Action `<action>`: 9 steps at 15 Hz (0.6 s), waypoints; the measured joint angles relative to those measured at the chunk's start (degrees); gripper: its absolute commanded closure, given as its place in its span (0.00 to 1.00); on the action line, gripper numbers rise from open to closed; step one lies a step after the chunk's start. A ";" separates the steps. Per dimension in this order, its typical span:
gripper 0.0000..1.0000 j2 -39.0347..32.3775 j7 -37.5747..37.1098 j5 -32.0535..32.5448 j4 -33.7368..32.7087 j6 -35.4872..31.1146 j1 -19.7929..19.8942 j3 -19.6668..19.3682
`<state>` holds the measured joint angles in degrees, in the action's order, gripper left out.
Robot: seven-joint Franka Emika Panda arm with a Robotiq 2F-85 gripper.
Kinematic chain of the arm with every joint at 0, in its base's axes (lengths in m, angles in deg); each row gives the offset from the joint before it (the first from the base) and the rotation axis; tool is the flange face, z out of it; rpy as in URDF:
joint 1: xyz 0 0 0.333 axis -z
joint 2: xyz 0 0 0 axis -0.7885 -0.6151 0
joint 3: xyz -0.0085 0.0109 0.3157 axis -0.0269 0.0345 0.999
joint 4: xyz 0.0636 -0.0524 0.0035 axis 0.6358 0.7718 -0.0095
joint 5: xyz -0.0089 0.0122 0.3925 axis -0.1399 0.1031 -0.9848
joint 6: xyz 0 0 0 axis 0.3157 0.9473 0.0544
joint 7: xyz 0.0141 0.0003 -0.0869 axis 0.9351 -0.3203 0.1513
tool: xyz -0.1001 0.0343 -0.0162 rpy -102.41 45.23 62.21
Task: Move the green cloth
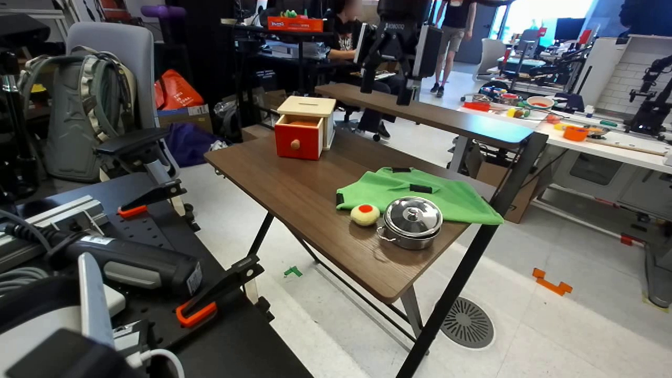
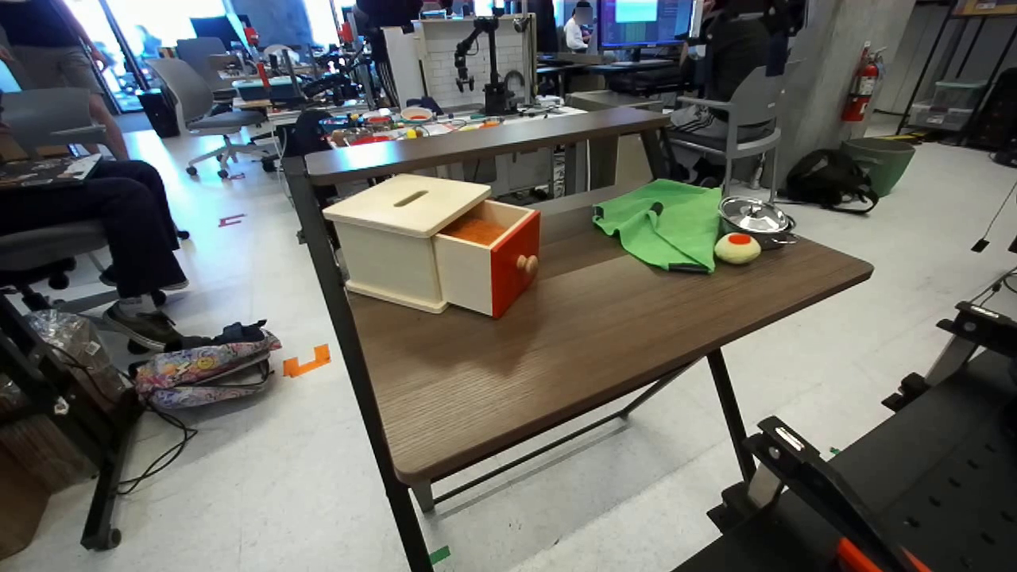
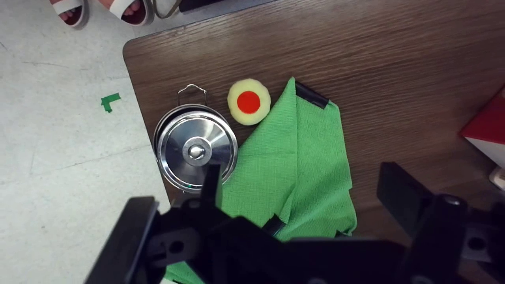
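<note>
Green cloth (image 1: 451,201) laid creased, partly folded, on brown table (image 1: 304,191), one end hung past the edge; lidded metal pot (image 1: 413,223) and round yellow object (image 1: 363,216) set just beside it, pot contact not clear. Gripper (image 1: 386,91) held in the air, fingers (image 3: 402,193) spread wide. Wooden box (image 2: 385,262) also seen, red-fronted drawer (image 2: 512,274) pulled partway out
</note>
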<state>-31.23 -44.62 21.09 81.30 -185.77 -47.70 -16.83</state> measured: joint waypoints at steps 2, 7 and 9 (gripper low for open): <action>0.00 0.05 0.00 0.00 0.03 -0.53 0.00 0.01; 0.00 -2.06 0.00 -1.51 -1.49 -5.22 0.06 0.13; 0.00 -4.95 -0.05 -1.97 -4.49 -5.65 0.10 0.16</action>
<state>-36.17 -44.67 19.12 76.82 -191.43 -47.60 -16.67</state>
